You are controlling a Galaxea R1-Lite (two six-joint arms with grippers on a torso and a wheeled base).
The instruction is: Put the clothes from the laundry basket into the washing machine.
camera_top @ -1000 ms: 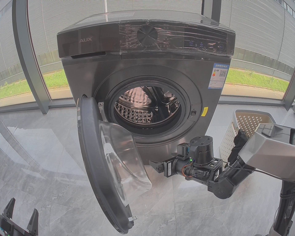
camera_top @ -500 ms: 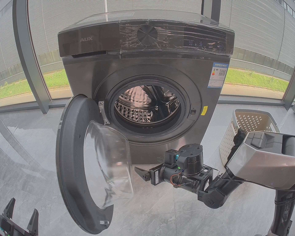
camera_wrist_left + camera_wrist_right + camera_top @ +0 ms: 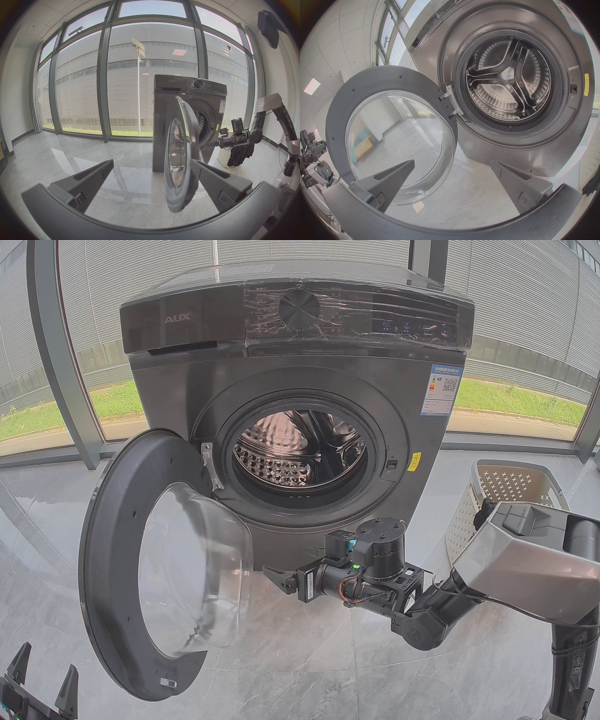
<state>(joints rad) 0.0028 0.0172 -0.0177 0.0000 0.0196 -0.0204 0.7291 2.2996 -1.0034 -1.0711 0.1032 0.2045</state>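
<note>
While the washing machine door (image 3: 106, 540) hangs wide, right tool (image 3: 275, 580) spread apart (left tool (image 3: 151, 163) likewise).

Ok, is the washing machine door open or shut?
Open. The door hangs wide on its hinge at the left, glass bowl facing out, and the drum is exposed, its perforated metal wall in plain view.

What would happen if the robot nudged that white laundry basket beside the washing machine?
The laundry basket is probably light: its walls look like thin, perforated plastic. On the glossy floor it would likely slide rather than grip. The dark clothes draped over its rim look floppy and might drag it off balance.
</note>
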